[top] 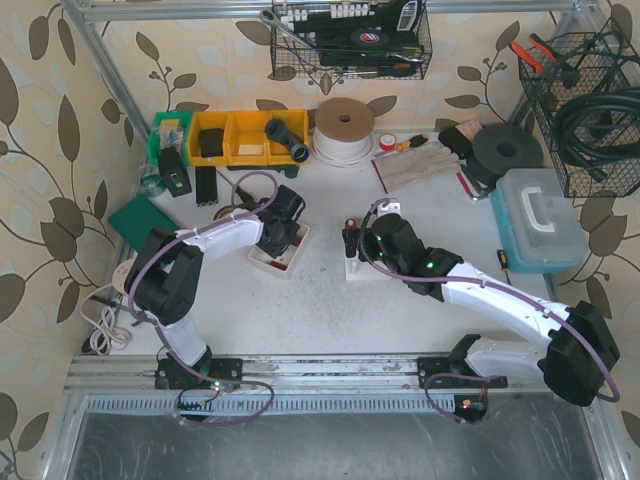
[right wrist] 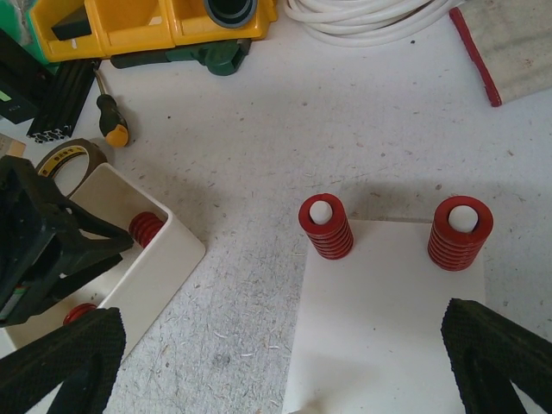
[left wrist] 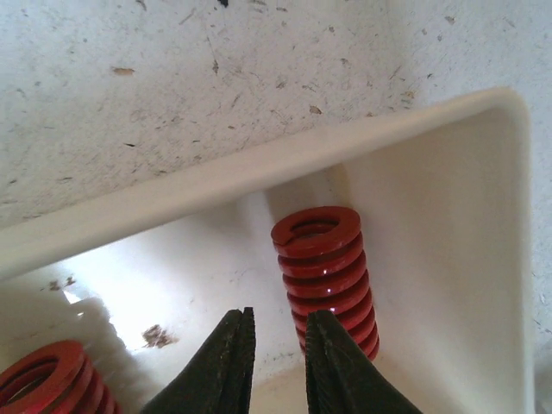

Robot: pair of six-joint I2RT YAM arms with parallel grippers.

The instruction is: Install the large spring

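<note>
Hovering low inside the white tray (left wrist: 259, 168), the left gripper (left wrist: 280, 362) is showing its jaws partly open, a strip of tray floor peeking between them and nothing visibly pinched. Just beyond the tips, the red spring (left wrist: 323, 267) is sitting propped in the tray's corner, its open mouth turning up toward the wrist camera and its long axis running down from that mouth toward the tray floor. One finger is overlapping its lowest coils, though I cannot tell whether they are touching. A second red spring (left wrist: 47, 379) is lying at the tray's other side. To the right, the right gripper (right wrist: 276, 354) is hanging over a white plate (right wrist: 388, 328) with its jaws spread wide and gripping nothing. At the plate's far edge two mounted springs, one (right wrist: 326, 226) and another (right wrist: 461, 233), are standing upright on white pegs, axes vertical. The table (top: 400, 310) is looking white, scuffed and speckled with debris. Farther back, a tape roll (right wrist: 73, 155), a screwdriver (right wrist: 112, 121), yellow bins (top: 245, 135) and a coil of white hose (top: 343, 130) are lining the rear. A light blue case (top: 540, 220) is sitting at the right, a wire basket (top: 350, 40) is hanging above, and leaf-patterned wallpaper (top: 40, 180) is wrapping the walls.
</note>
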